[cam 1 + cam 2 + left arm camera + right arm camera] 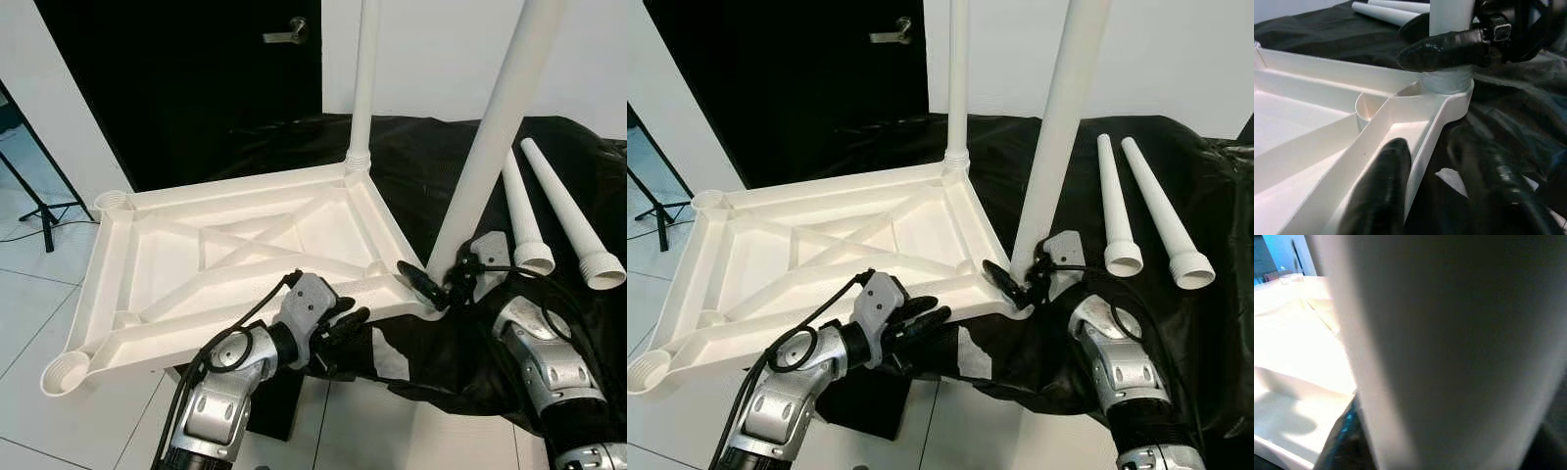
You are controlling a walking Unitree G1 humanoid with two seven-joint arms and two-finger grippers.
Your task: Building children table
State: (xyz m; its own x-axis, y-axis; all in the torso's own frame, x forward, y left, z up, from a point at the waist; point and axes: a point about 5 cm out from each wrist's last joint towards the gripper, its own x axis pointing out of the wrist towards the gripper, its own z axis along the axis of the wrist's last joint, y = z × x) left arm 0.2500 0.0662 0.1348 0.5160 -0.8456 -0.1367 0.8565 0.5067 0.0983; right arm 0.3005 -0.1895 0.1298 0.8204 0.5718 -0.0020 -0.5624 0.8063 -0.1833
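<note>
Two grippers work our near corner: our right gripper [438, 286] clamps the near leg [487, 147] at its base, standing in the tabletop [176, 264]; our left gripper [348, 323] straddles the tabletop's rim, fingers apart; another leg [364, 78] stands behind; two loose legs [549, 211] lie on black cloth [431, 166].

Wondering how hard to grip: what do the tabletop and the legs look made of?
Tabletop: likely moulded plastic, white, matte, with ribbed underside and corner sockets. Legs, like the one at the right hand: seemingly the same white plastic, smooth tapered tubes with open hollow ends.
</note>
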